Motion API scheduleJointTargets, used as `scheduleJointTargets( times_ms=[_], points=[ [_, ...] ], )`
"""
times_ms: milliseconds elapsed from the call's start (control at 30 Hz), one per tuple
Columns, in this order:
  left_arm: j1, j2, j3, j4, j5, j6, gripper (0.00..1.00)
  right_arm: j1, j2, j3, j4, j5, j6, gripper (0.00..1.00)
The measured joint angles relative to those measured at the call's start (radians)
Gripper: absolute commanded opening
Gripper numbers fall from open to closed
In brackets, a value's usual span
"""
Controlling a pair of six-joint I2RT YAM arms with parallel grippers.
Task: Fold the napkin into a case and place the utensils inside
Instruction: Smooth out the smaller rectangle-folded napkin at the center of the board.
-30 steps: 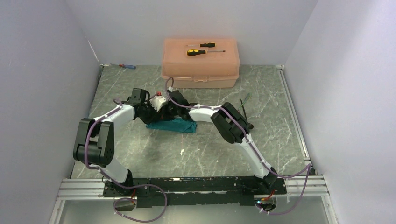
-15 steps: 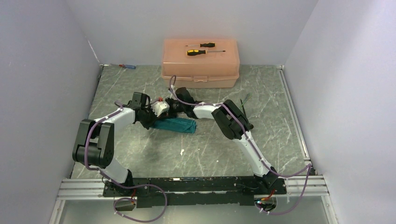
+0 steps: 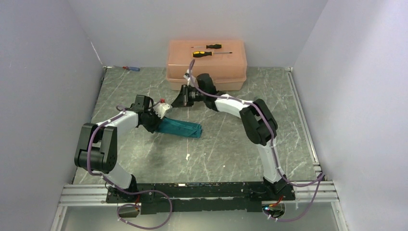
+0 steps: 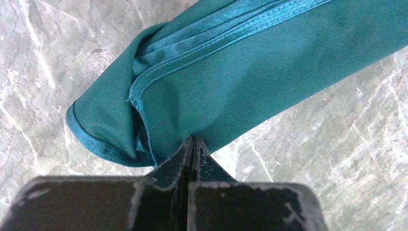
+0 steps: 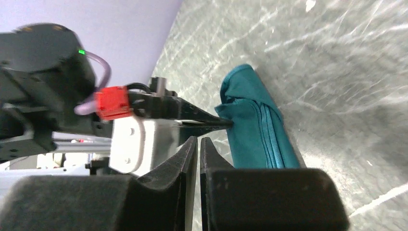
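Pinching napkin (image 4: 250,72) edge: left end effector (image 4: 192,144); right end effector (image 5: 198,144) barely ajar, empty.

My left gripper (image 4: 192,140) black; napkin (image 4: 250,72) teal, shiny ribbed hem; table (image 4: 337,159) grey-green marble, white veins; box (image 3: 207,67) peach, upper centre.

A peach plastic box (image 3: 226,67) sits at the far edge of the grey marbled table (image 3: 216,149), with two yellow-and-black screwdrivers (image 3: 208,46) (image 3: 211,53) on its lid. A small red-and-blue screwdriver (image 3: 131,68) lies in the far left corner.

The napkin (image 3: 180,128) before the box (image 3: 226,65); screwdrivers (image 3: 199,54) atop
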Motion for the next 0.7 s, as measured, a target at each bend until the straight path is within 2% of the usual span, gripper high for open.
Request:
scheduleJointTargets(
  times_ms=[133, 300, 533, 700],
  points=[
    [0.004, 0.000, 0.000, 0.000, 0.000, -0.031, 0.03, -0.005, -0.064, -0.026, 0.004, 0.053, 0.002, 0.04],
    [0.006, 0.000, 0.000, 0.001, 0.000, -0.052, 0.03, 0.072, -0.026, -0.041, -0.002, 0.172, 0.046, 0.03],
    [0.013, 0.000, 0.000, -0.001, 0.000, -0.071, 0.03, 0.106, 0.184, 0.195, -0.074, 0.249, 0.076, 0.03],
    [0.013, 0.000, 0.000, 0.000, 0.000, -0.074, 0.03, 0.107, 0.266, 0.313, -0.083, 0.275, 0.103, 0.03]
  ],
)
